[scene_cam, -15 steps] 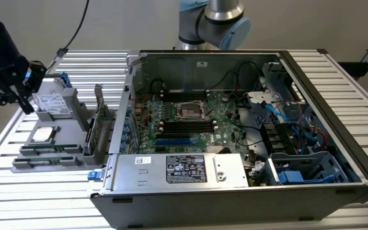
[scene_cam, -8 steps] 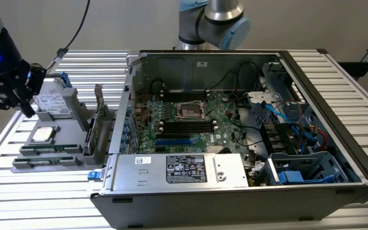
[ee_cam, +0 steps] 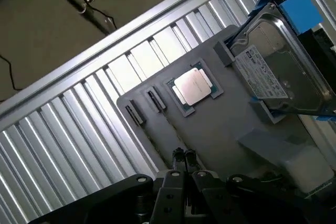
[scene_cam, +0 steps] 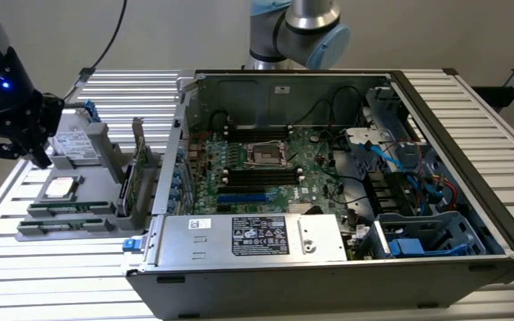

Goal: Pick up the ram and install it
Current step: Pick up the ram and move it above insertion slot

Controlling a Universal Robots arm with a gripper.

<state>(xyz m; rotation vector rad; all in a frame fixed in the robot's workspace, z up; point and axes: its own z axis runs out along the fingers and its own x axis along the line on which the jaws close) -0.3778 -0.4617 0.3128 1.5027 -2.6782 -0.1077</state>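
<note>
Exterior view: slatted bench (scene_cam: 69, 267) carries an open computer case (scene_cam: 328, 287), with a grey parts holder (scene_cam: 99, 144) at the exterior view's left of it. Expansion card (scene_cam: 125, 189) stands on edge at the holder's case side. Gripper (scene_cam: 41, 159) hovers over the holder's opposite edge, apart from the ram. Wrist view: fingers (ee_cam: 179, 157) clenched together, empty.

the arm (scene_cam: 294, 27) is made of round silver-grey tubes, and its big joint has a light blue cap (scene_cam: 330, 45) on the end. the wrist part (scene_cam: 11, 114) is chunky and all black, with one tiny blue light (scene_cam: 5, 83) glowing on it (like a little eye). the gripper (ee_cam: 182, 156) is black too, with two thin fingers (ee_cam: 177, 157) and small round silver screws (ee_cam: 139, 180) on its flat side pieces.
</note>
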